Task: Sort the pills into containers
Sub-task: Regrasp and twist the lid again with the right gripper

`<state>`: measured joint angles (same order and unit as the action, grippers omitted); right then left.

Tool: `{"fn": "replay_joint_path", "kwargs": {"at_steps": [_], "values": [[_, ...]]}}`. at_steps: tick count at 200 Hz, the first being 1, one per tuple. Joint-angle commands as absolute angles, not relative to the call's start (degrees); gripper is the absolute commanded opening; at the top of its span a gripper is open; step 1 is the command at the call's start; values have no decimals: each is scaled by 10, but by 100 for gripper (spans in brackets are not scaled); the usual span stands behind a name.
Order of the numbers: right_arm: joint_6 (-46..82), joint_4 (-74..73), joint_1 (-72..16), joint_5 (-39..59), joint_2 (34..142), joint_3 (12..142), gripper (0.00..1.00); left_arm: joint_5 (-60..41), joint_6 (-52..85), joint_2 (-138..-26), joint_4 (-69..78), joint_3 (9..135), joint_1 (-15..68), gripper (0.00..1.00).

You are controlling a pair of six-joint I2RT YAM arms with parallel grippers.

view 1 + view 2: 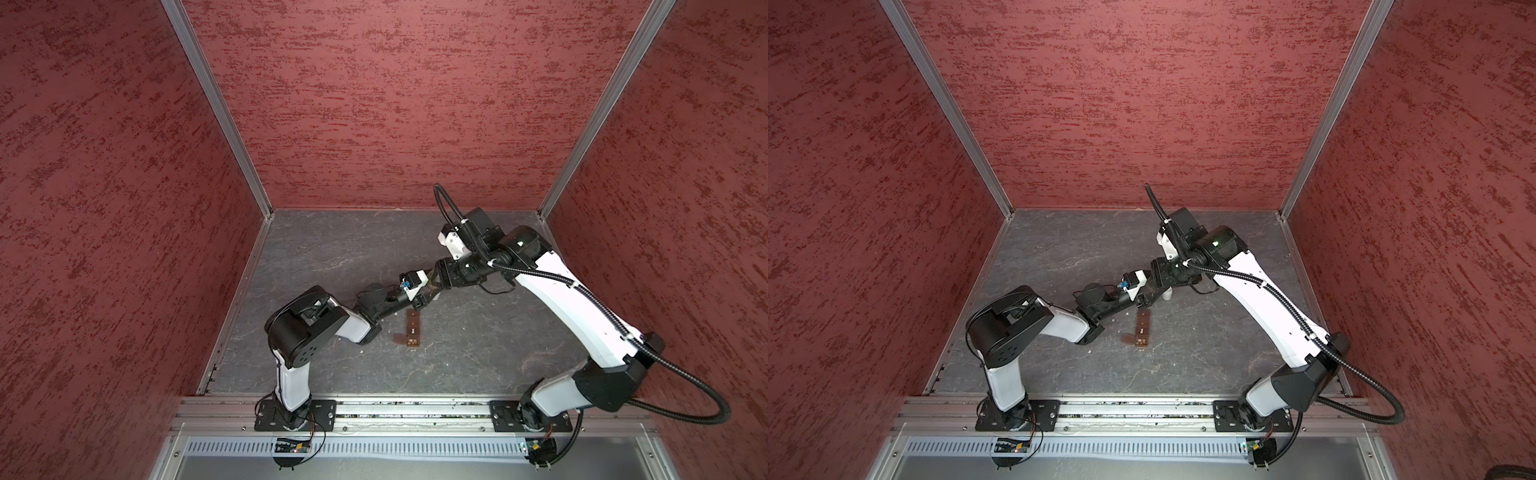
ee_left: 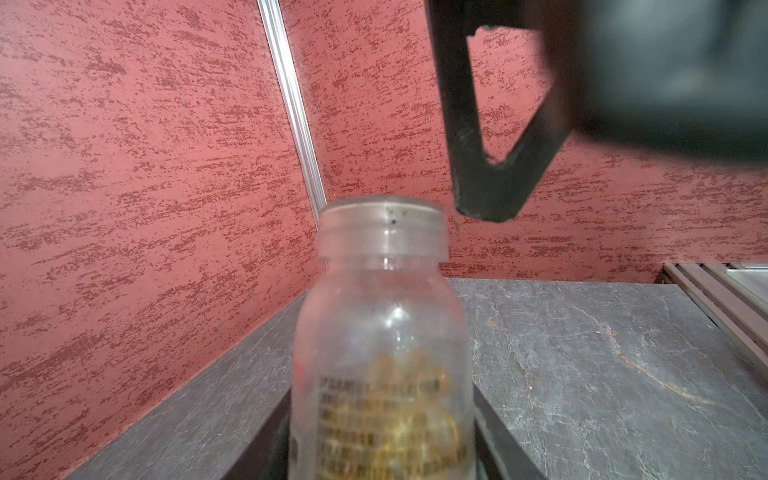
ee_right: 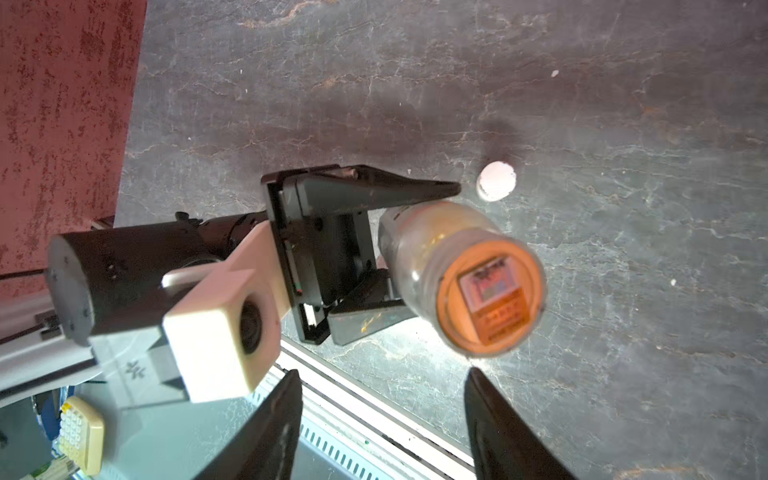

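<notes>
My left gripper [image 3: 432, 249] is shut on a clear bottle [image 2: 382, 332] that stands capped above the table. Yellowish pills [image 2: 415, 399] fill its lower part. The bottle [image 3: 478, 282] shows its orange lid in the right wrist view. My right gripper [image 3: 382, 374] hangs open just beside that lid, holding nothing; one of its fingers [image 2: 486, 187] shows in the left wrist view. In both top views the two grippers meet mid-table, left [image 1: 422, 300] and right [image 1: 434, 286]. Just in front of them lie the brown containers [image 1: 413, 328] [image 1: 1143, 328], with pale bits in the cells.
A white cap [image 3: 496, 180] [image 1: 1168, 295] lies on the grey table beside the bottle. Tiny whitish bits [image 3: 555, 73] are scattered on the tabletop. Red walls close the table's left, back and right. A metal rail [image 1: 415, 411] runs along the front.
</notes>
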<state>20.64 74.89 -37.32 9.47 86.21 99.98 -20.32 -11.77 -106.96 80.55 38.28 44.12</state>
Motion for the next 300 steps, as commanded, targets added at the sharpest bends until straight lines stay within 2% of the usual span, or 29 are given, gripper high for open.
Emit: {"fn": "replay_joint_path", "kwargs": {"at_steps": [1,36,137,198,300], "values": [[207,768,-367,46,853,1036,69,-202,-111,-1071,809,386,443,0],[201,768,-341,17,881,1075,70,-202,-111,-1069,810,385,446,0],[164,725,-335,85,952,1080,70,-207,-113,-1066,810,386,449,0],[156,720,-343,133,927,1045,63,-203,-115,-1071,810,387,446,0],[179,745,-362,115,867,981,57,-202,-112,-1064,810,382,434,0]]}}
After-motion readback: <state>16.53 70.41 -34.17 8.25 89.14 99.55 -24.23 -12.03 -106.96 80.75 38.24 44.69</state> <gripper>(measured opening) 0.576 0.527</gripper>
